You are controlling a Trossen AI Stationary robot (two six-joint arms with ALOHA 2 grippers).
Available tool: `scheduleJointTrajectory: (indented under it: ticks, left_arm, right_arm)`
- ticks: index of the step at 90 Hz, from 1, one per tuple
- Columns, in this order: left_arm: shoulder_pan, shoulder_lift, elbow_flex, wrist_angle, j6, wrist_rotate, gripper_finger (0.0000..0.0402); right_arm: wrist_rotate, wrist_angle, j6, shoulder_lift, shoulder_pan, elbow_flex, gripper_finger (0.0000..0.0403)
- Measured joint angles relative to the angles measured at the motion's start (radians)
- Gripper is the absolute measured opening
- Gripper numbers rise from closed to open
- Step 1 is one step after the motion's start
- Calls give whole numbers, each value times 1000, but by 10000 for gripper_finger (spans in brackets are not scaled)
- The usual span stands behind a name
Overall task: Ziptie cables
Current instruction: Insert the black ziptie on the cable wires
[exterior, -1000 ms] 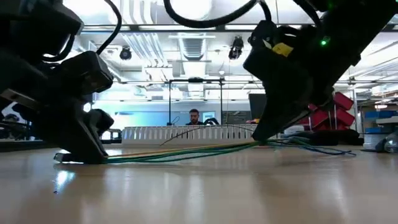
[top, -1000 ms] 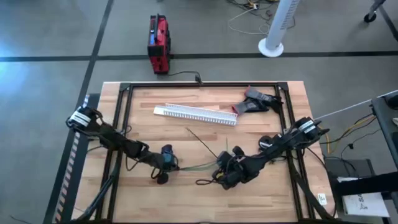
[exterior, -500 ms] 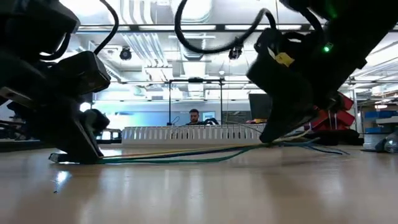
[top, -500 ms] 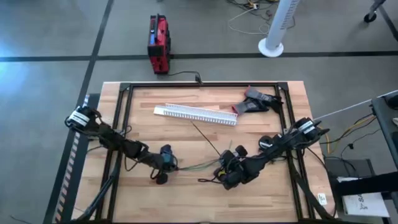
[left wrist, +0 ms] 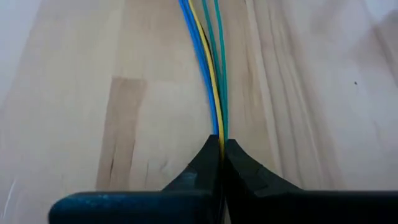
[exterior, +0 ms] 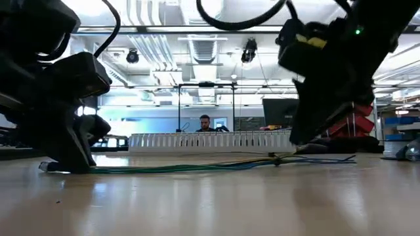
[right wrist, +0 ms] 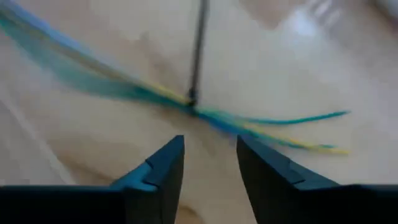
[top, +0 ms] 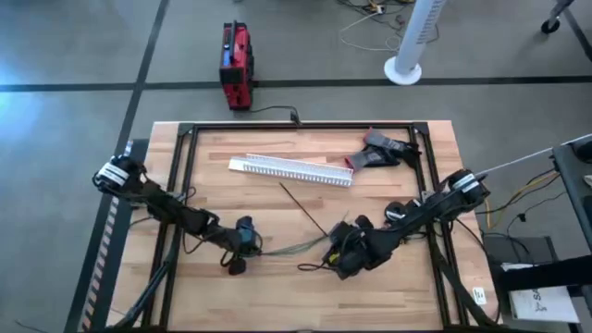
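Observation:
The cables [top: 291,246], thin blue, yellow and green wires, lie flat on the wooden table between my two grippers. My left gripper [top: 248,242] is shut on their left end [left wrist: 214,74]. The ziptie [top: 303,208], a thin black strip, slants from near the white channel down to the bundle. It meets the wires at a small dark knot [right wrist: 191,104]. My right gripper [right wrist: 210,149] is open just short of that crossing, raised above the wires in the low view [exterior: 315,131]. The wires' loose right ends [right wrist: 311,124] fan out on the wood. My left gripper pinches the bundle's left end [left wrist: 219,132] between its two shut fingertips. The fingers lie low over the table, along the wires, which run straight away from them. The wires rest on the table [exterior: 197,168], fairly straight.
The long white slotted channel [top: 291,169] lies toward the far side. A pair of dark gloves lies at the far right corner. Black frame rails [top: 185,185] run along the table's sides. A thin black cord loop [top: 310,268] lies near my right gripper. A person [exterior: 205,122] sits far behind.
My right gripper has drawn back toward the table's right edge and up, off the cables. Their right part, held raised a second ago, has dropped and now lies flat on the table. My left gripper has shifted slightly toward the left edge, still holding the wires.

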Motion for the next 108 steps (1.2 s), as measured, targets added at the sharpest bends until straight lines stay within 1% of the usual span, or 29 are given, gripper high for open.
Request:
scheduleJointTrajectory:
  ticks: [5,9,26,31,43,57,70,82,88,93,104,108]
  left_arm:
    - [0,-1,0,-2,0,6,0]
    - [0,-2,0,-2,0,7,0]
    - [1,-2,0,-5,-6,10,0]
    - [1,-2,0,-9,-10,11,0]
    - [-5,-3,0,-16,-26,11,0]
    - [-18,-3,-2,-15,-43,-2,0]
    - [-19,-3,-3,-14,-46,-1,0]
    - [-20,-3,-3,-12,-48,-4,0]
    - [-20,-3,-3,-11,-48,-7,0]
    - [-20,-3,-4,-9,-47,-8,0]
    - [-20,-3,-4,-8,-47,-9,0]
    - [-20,-3,-4,-8,-48,-10,0]
  right_arm:
    - [51,-16,24,-1,-3,-6,118]
    - [67,-2,28,-2,-10,-11,104]
    - [22,116,-23,46,-43,-31,18]
    - [19,135,-25,65,-47,-31,6]
    - [27,130,16,111,-42,-43,8]
    - [63,98,88,116,-7,-70,2]
    - [152,60,101,99,40,-79,0]
    - [294,85,114,94,80,-78,0]
    - [369,135,118,116,91,-79,0]
    - [407,198,107,141,93,-86,0]
    - [437,367,38,226,89,-89,0]
    - [443,394,31,258,88,-89,0]
